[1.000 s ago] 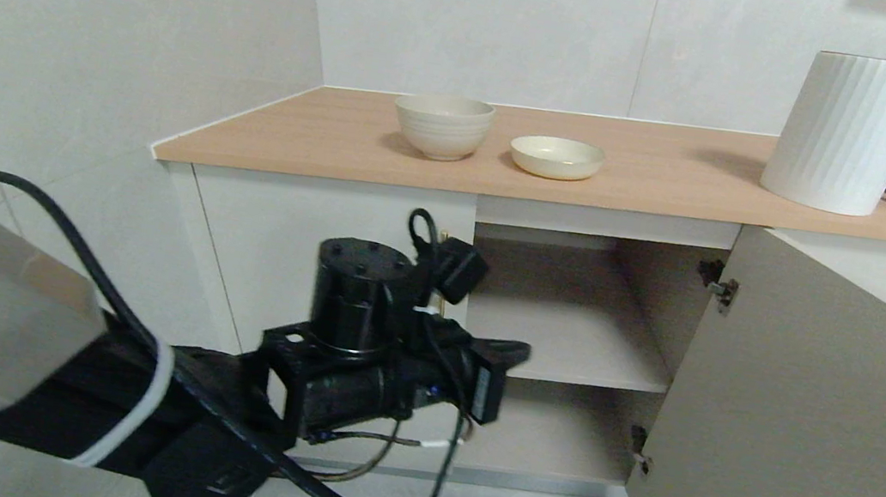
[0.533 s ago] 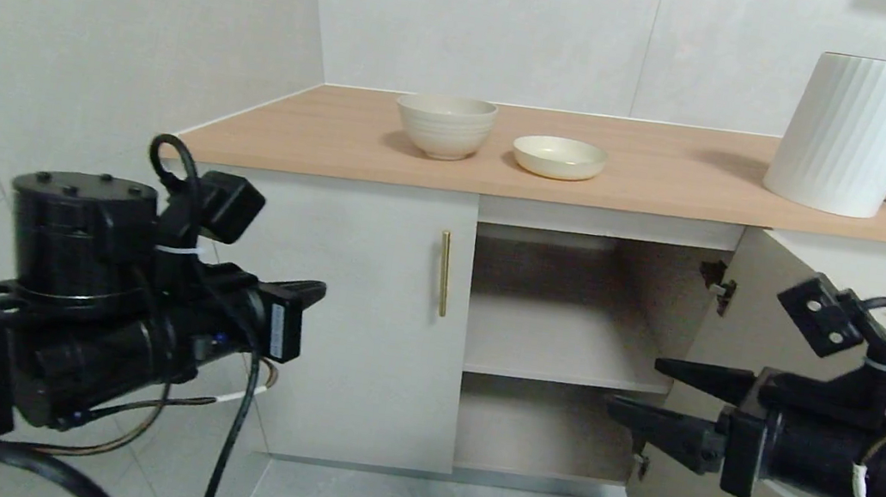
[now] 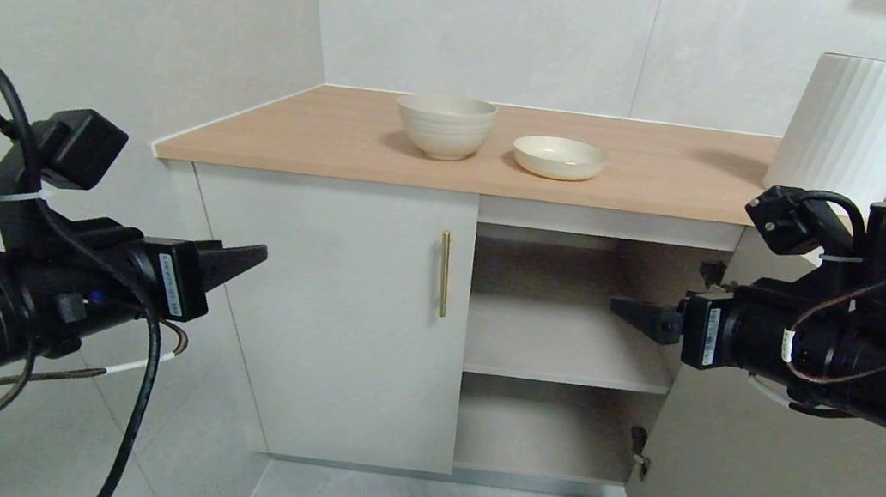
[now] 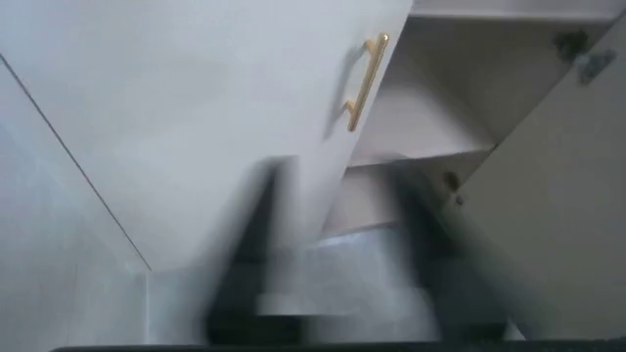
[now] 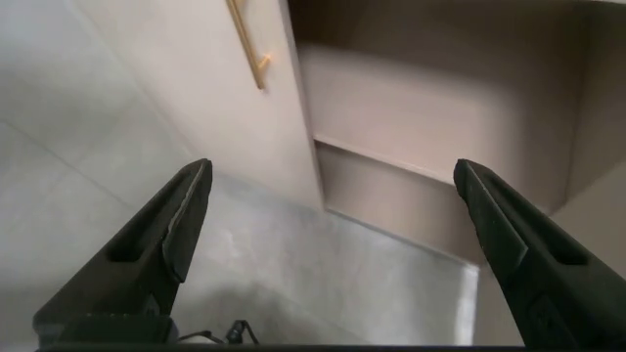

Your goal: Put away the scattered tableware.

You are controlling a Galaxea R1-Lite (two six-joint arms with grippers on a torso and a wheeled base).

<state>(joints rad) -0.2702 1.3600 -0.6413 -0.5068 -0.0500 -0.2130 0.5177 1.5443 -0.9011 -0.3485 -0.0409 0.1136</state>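
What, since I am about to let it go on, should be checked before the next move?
1. The cabinet door stands open: ok.
2. The shelf is exposed by the open door: ok.
3. The bowl is upright on the countertop: ok.
4. The dish lies beside the bowl, not touching it: ok.
5. The right gripper is open and holds nothing: ok.
6. The left gripper is ready to grasp: cannot tell.

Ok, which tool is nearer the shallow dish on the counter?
Right. The right tool is below the shallow dish, in front of the open cabinet; the left tool is lower too, but far off to its left.
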